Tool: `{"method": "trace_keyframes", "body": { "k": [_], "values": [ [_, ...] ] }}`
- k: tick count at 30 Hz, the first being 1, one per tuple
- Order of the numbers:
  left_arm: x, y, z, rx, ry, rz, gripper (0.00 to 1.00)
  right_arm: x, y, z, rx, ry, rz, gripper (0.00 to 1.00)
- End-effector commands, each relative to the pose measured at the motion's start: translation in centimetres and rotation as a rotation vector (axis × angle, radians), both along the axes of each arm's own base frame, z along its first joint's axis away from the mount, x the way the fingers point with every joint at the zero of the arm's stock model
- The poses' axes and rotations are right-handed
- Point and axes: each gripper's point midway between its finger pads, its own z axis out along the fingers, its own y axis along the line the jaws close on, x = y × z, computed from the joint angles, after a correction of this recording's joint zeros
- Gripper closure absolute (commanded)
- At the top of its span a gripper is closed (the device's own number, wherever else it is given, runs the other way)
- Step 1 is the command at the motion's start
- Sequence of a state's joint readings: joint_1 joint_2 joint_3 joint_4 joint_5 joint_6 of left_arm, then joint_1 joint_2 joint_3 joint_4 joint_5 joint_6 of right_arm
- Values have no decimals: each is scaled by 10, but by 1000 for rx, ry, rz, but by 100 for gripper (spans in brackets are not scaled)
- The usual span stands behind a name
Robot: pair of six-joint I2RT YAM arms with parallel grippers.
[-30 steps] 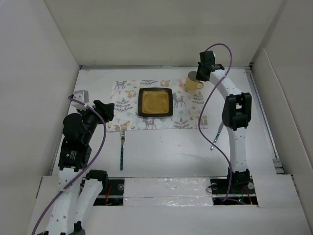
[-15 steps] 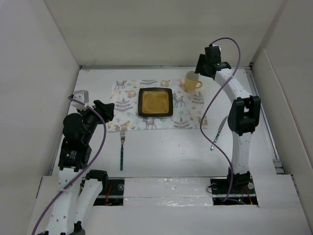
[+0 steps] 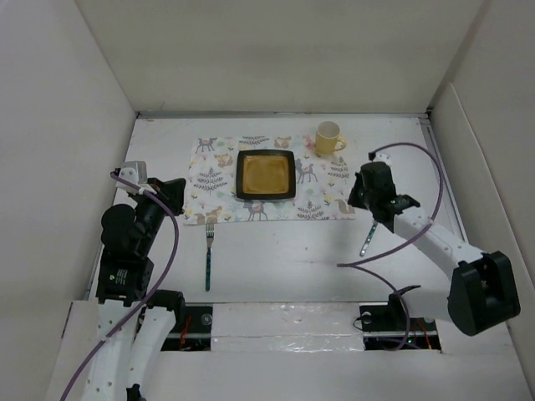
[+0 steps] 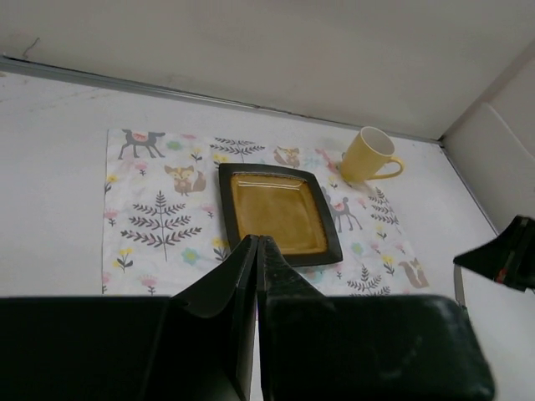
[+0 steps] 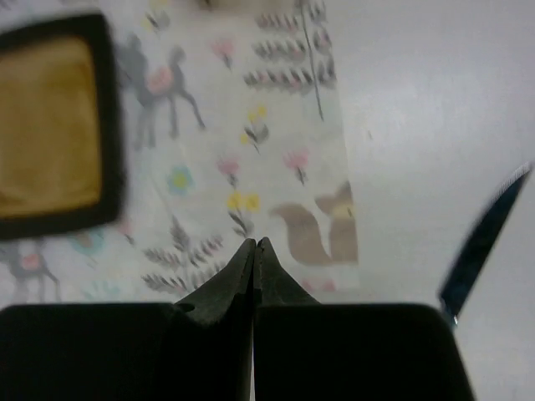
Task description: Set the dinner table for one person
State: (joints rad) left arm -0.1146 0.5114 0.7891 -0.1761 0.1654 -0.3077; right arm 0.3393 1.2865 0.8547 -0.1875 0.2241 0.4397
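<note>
Top external view first: the dinner table [image 3: 284, 267] spreads white and wide. The placemat [image 3: 213, 180] lies across its far middle, with the square plate [image 3: 266, 175] at its centre and the yellow mug [image 3: 328, 138] at its far right corner.

Down to the cutlery. The fork [image 3: 208, 255] lies on bare table just near of the placemat's left end, tines pointing far. The knife [image 3: 366, 242] lies on bare table just off the placemat's near right corner. Its long axis runs near to far and leans a little to the right at the far end.

If the knife is next, everything turns on that lean. It lies just right of the right gripper [image 5: 255, 244] and a touch nearer, while the left gripper [image 4: 257, 241] hovers well apart, beyond the fork. It looks like the right arm's job.

Both pincers are pressed together and hold nothing, and each wrist view shows that plainly.

The left wrist view and the top external view both show the mug's handle turned right. The right wrist view puts the knife at its right edge, beside the fox printed on the mat's corner. The fork shows only from above.
</note>
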Motion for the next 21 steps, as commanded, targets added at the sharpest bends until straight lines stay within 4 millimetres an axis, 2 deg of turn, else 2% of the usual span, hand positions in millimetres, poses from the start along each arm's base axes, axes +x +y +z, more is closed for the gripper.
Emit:
{"method": "trace_keyframes", "body": {
  "k": [1, 2, 3, 4, 5, 6, 7, 8, 10, 11, 16, 21],
  "values": [
    [-10, -1, 30, -2, -105, -11, 100, -40, -35, -28, -16, 96, -133, 99],
    [-12, -1, 33, -2, -118, -13, 99, -49, -40, -24, 4, 79, -150, 94],
    [-14, -1, 34, -2, -125, -13, 95, -60, -51, -38, 2, 110, -171, 79],
    [-17, 0, 38, -3, -140, -10, 91, -69, -50, -42, 33, 139, -156, 71],
    [-18, 2, 38, 1, -139, 0, 84, -74, -53, -45, 48, 152, -165, 64],
    [-18, 5, 39, 5, -140, 15, 81, -79, -57, -47, 63, 153, -179, 50],
    [-22, 7, 43, 6, -156, 23, 78, -79, -56, -48, 104, 163, -169, 45],
    [-23, 7, 43, 7, -161, 25, 72, -81, -58, -50, 107, 177, -167, 44],
    [-28, 10, 48, 6, -184, 36, 64, -88, -63, -66, 103, 279, -197, 44],
    [-28, 10, 49, 5, -187, 36, 63, -88, -63, -66, 115, 283, -192, 44],
    [-33, 1, 49, 6, -195, -19, 59, -92, -71, -90, 66, 448, -233, 49],
    [-38, 1, 54, 8, -212, -21, 58, -90, -76, -108, 61, 528, -254, 54]
  ]
}}
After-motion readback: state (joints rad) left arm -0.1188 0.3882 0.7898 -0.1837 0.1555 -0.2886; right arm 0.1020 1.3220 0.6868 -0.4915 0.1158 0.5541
